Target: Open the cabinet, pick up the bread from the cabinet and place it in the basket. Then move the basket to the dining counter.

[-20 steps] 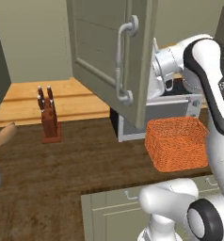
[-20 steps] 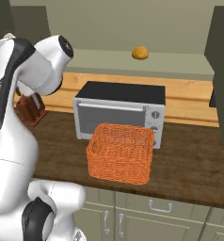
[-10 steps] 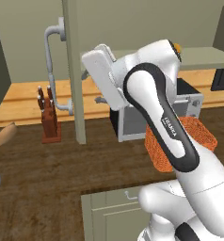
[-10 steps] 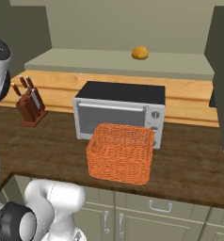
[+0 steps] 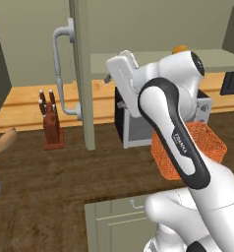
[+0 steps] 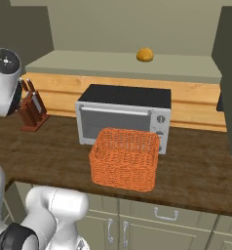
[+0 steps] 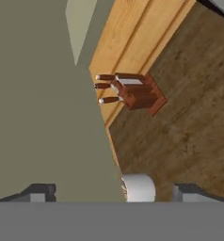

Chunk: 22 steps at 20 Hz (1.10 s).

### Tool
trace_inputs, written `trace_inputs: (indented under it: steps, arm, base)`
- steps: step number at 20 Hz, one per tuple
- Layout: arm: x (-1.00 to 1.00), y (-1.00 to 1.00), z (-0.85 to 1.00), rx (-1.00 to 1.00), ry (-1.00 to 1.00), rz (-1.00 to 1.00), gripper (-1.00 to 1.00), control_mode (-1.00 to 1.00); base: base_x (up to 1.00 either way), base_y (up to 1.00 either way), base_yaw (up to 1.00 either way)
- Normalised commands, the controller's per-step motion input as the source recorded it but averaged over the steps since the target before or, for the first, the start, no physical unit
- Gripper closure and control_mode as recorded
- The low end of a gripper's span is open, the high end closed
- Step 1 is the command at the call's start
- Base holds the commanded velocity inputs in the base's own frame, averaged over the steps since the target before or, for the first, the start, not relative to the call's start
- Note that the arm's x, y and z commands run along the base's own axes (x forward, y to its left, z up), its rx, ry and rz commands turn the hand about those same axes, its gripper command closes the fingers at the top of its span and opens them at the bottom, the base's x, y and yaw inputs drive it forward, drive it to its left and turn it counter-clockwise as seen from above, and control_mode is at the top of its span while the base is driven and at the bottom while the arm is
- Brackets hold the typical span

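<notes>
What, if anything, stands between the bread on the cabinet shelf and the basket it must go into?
Nothing visible blocks that path. The bread sits alone on the open shelf, above and behind the toaster oven. The basket stands open-topped on the counter in front of the oven, so the bread only has to clear the oven's top.

Tool (image 7: 114, 192) wide open beside cabinet door (image 7: 43, 117); knife block (image 7: 135, 93) on dark wood countertop (image 7: 180, 122).

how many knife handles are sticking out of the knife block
3 knife handles show in the hand view, side by side, sticking out of the knife block, which stands on the dark wood countertop against the pale wood backsplash. More could be hidden behind the block.
</notes>
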Motion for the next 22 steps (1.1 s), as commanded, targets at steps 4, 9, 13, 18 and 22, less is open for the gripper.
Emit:
trace_inputs:
  steps: [4,9,13,18,22]
  arm:
    - [0.49,-1.00,-0.51,-0.07,-0.09,0.00,-1.00,-1.00]
    - [0.44,-1.00,-0.42,-0.23,-0.15,0.00,-1.00,-1.00]
    - [0.13,-1.00,-0.21,-0.53,-0.12,-0.02,-1.00,-1.00]
    - [0.04,-1.00,-0.02,-0.61,-0.09,-0.05,-1.00,-1.00]
    - [-0.12,-0.97,0.07,-0.42,0.00,-0.16,-1.00,-1.00]
  base:
    - [0.00,0.00,0.00]
    - [0.00,0.00,0.00]
    - [0.00,0.00,0.00]
    - [0.00,0.00,0.00]
    - [0.00,0.00,0.00]
